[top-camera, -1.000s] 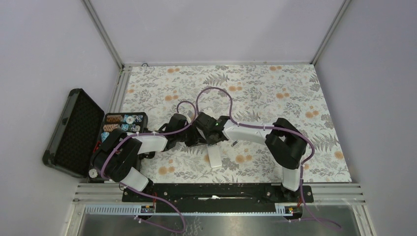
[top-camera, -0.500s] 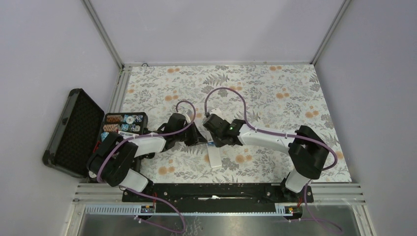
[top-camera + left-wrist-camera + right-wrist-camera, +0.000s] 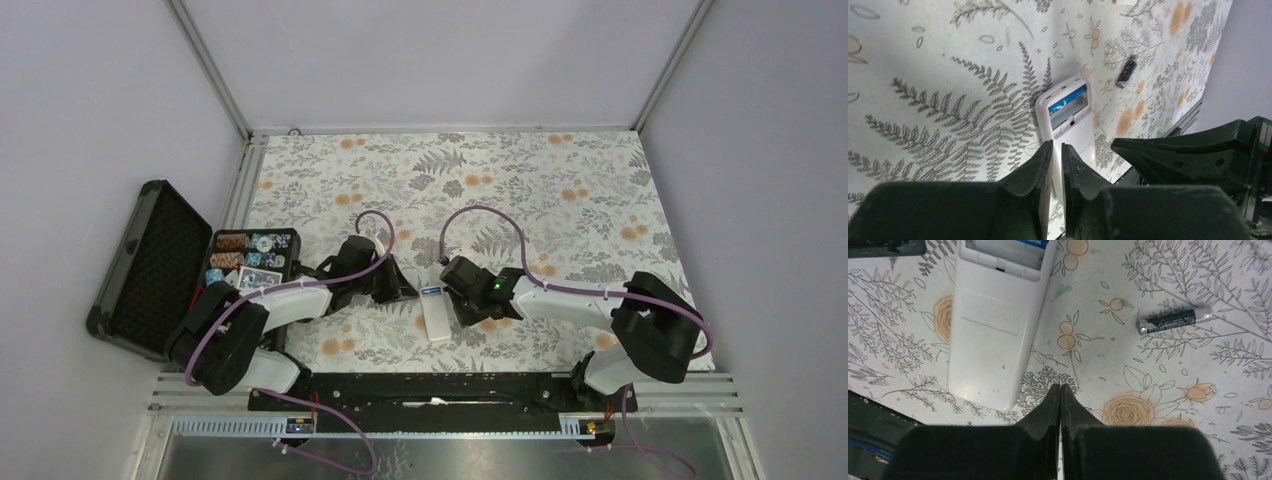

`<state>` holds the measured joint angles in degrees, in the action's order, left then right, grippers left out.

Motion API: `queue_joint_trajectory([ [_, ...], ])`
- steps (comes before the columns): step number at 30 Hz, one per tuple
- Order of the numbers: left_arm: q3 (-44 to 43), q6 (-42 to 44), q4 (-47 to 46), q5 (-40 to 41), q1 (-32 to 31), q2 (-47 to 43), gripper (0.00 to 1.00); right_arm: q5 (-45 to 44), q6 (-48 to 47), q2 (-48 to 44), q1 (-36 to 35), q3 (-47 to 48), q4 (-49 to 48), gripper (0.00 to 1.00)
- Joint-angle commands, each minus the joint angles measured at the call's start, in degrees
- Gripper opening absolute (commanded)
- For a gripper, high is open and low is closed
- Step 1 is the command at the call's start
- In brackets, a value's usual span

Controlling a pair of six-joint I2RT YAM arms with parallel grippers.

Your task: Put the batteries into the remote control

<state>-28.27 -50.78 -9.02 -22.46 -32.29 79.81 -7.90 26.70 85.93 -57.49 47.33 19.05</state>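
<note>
The remote (image 3: 437,318) lies back up on the floral worktop (image 3: 560,190), near the front edge and between the two hands. Its bay (image 3: 1068,106) is uncovered at the far end. One blue battery (image 3: 1068,102) sits in the bay. The loose battery (image 3: 1174,320), dark with silvery ends, lies flat on the worktop near the remote's bay end, clear of it and touching nothing.

The left hand (image 3: 1057,155) hangs just left of the remote's bay end. Its jaws are parted by a narrow slit only, with nothing between them. The right hand (image 3: 1060,390) sits low over the worktop just right of the remote. Its jaws are pressed fully together and it holds nothing. Neither hand touches the remote or either battery.

A black case (image 3: 145,268) stands open at the left edge of the worktop, with poker chips (image 3: 245,248) racked in its far half.
</note>
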Motion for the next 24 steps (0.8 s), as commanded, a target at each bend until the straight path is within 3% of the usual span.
queue_joint_trajectory([
  [1, 1.6, 0.7, 0.3, 1.2, -0.3, -2.1, 0.16, 3.3, 1.8, -1.1, -0.3, -2.2, -4.1, 0.0],
  [12, 2.6, 1.2, 3.9, 5.0, -0.3, -7.5, 0.19, 11.9, 2.8, -0.1, -0.8, -6.0, -11.2, 0.0],
  [24, 3.7, 1.2, 7.8, 11.0, -0.2, -15.6, 0.23, 13.1, 2.1, 5.8, -4.4, -1.6, -13.6, 0.0],
])
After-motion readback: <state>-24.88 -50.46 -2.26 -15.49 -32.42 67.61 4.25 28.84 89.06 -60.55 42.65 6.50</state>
